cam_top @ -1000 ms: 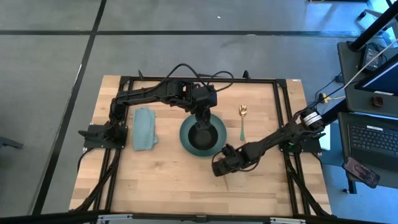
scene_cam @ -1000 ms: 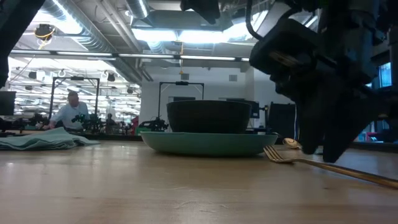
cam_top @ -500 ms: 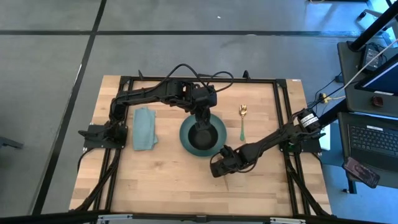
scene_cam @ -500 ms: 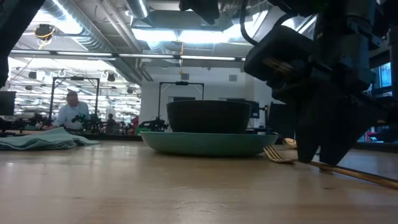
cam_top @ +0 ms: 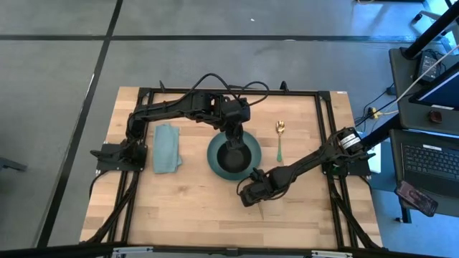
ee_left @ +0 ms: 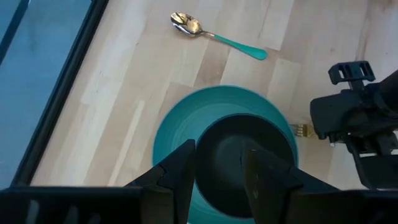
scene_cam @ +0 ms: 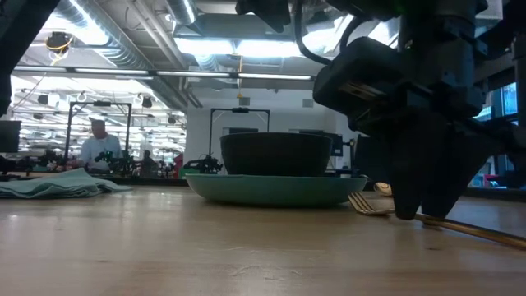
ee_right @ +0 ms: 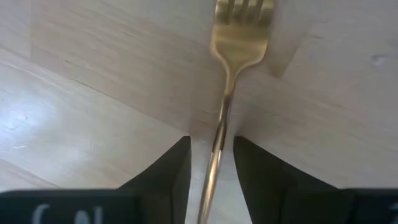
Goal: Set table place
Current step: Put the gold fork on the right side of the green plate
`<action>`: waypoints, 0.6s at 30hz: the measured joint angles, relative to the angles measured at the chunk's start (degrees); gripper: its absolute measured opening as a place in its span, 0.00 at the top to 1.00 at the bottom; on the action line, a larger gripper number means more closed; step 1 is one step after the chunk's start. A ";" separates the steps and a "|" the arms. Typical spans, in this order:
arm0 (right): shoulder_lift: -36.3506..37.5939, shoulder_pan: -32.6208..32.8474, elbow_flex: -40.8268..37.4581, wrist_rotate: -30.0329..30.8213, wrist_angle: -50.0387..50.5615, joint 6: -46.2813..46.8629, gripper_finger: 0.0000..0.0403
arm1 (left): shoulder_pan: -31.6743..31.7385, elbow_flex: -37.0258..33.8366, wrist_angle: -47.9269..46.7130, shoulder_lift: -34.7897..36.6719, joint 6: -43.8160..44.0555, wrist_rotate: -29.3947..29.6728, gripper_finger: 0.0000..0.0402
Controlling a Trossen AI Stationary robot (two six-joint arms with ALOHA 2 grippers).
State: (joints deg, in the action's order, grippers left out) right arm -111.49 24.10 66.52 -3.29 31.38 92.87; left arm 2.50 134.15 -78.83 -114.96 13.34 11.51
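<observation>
Your right gripper (cam_top: 247, 195) sits low over the table (cam_top: 193, 215), just beside the near rim of the teal plate (cam_top: 215, 163). In the right wrist view its 2 fingers (ee_right: 168, 168) straddle the slim gold fork (ee_right: 231, 56), which lies flat on the wood with its tines pointing away from the wrist; the fingers are parted a little, with a narrow gap on each side of the handle, so they do not grip it. In the low view the fork (scene_cam: 370, 205) rests on the table just beside the plate (scene_cam: 275, 189). Your left gripper (ee_left: 217, 171) hangs over the black bowl (cam_top: 231, 154), which sits in the plate; its fingers are spread and hold nothing. The gold spoon (cam_top: 279, 140) with its teal handle lies on the table near the plate, toward the right arm's side. The folded teal napkin (cam_top: 167, 147) lies on the opposite side of the plate, apart from it.
</observation>
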 joint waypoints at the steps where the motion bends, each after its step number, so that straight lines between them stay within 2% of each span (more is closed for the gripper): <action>1: -0.27 -0.01 0.25 -0.04 -0.20 -0.03 0.69 | 0.00 0.00 0.00 0.00 0.00 0.00 0.70; 9: -1.04 0.02 2.11 0.55 1.76 0.38 0.69 | 0.00 0.00 0.04 0.00 0.05 0.75 0.70; 18: -1.31 0.07 2.10 0.67 2.50 1.17 0.80 | 0.00 0.00 0.04 0.00 0.15 1.29 0.70</action>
State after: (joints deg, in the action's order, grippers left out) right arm -112.79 24.16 68.62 -2.62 33.89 94.04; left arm 2.50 134.15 -78.78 -114.96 13.50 12.80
